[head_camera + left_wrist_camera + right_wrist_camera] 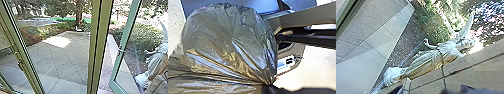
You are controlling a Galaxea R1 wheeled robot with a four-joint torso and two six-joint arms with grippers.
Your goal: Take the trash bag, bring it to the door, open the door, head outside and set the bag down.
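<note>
The trash bag (228,42), dark, shiny and full, bulges in the left wrist view. Its plastic gathers into a tight neck at my left gripper (269,87), which is shut on it. In the head view a glass door (122,50) with a pale green frame stands ajar, a gap between its handle edge and the thick olive post (100,47). The right wrist camera looks toward the statue and paving; whether the right gripper is open or shut cannot be told.
Beyond the glass lies a paved yard (60,60) with a sunlit patch, bordered by shrubs (37,30) and a tree trunk (79,15). A pale winged statue (157,60) stands at the right, also large in the right wrist view. Another framed glass panel is at the left.
</note>
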